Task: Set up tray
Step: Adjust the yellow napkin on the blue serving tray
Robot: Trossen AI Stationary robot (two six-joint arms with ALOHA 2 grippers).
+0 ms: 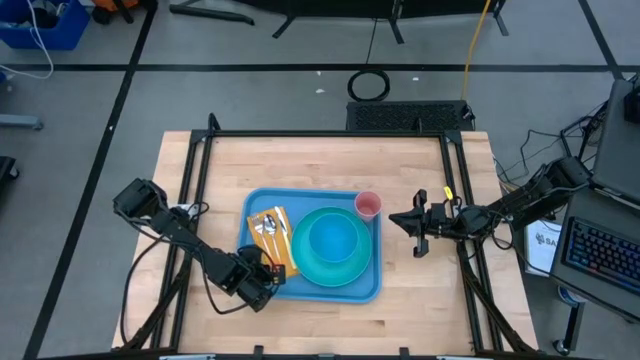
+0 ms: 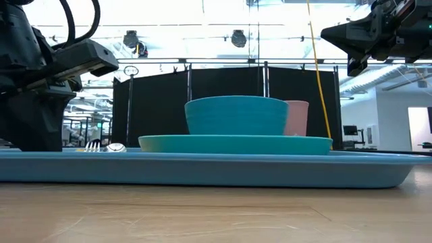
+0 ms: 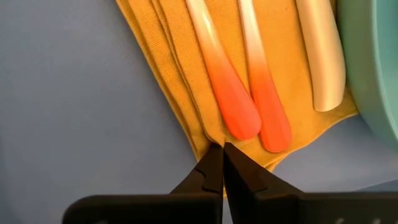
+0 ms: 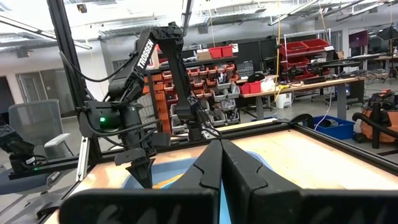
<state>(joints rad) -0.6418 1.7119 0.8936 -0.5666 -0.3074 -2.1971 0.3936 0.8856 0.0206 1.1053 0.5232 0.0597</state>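
Pinching the yellow napkin (image 3: 186, 81) at its near corner, your left fingers (image 3: 222, 163) are clamped tight; lifting could drag the cutlery (image 3: 242, 93) off it onto the tray (image 1: 262, 200), which sits mid-worktop. Whether cloth is truly caught stays unclear. Your right fingers (image 4: 221, 163), pressed together empty, hover beyond the tray's other side

Light-blue tray (image 2: 202, 169): lies flat on the wooden table (image 2: 216, 216), spanning nearly the full width, raised rim facing the camera. On it, centre: turquoise plate (image 2: 236, 144) carrying a teal bowl (image 2: 236, 115). Pink cup (image 2: 297, 117): upright, just right of the bowl and partly hidden behind it. Fork tines and spoon bowl (image 2: 108, 146): low on the tray, left of the plate. Left gripper (image 2: 40, 101): dark, down at the tray's left end. Right gripper (image 2: 358, 40): raised, upper right.
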